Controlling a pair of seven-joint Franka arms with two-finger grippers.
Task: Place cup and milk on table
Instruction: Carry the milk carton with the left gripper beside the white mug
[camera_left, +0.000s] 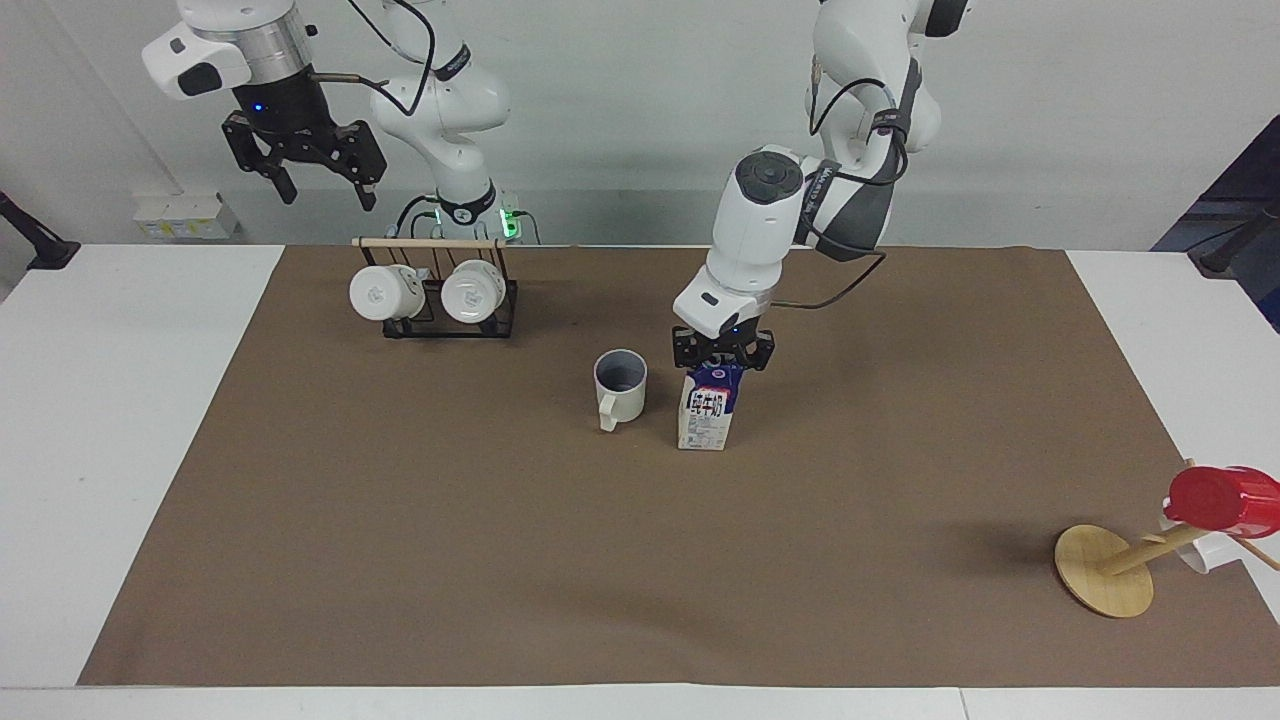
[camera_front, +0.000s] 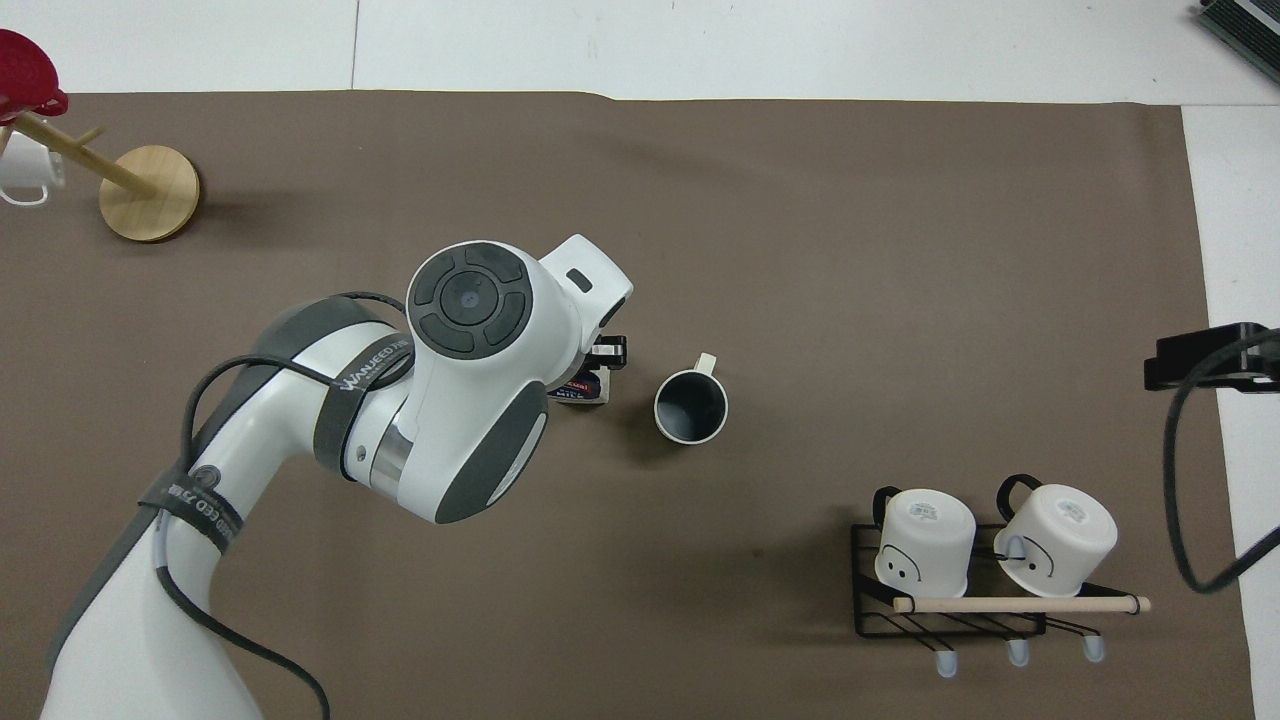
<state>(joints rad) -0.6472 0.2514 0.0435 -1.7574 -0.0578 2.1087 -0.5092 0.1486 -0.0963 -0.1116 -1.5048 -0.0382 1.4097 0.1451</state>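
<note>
Gripping the gable top of the small blue-and-white milk carton, the left claw holds it upright on the brown paper mat of the white desk, long axis vertical, printed face toward six o'clock in the facing view. The cream mug with the grey-lavender inside stands just beside it at nine o'clock, handle toward six. Releasing while dragging sideways could topple the tall carton into the mug; the right claw waits open above the wire mug rack.

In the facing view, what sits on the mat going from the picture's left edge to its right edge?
Black wire rack with two white mugs → cup → milk, gripped at the top by the left gripper → upright wooden stand with the red cup.
</note>
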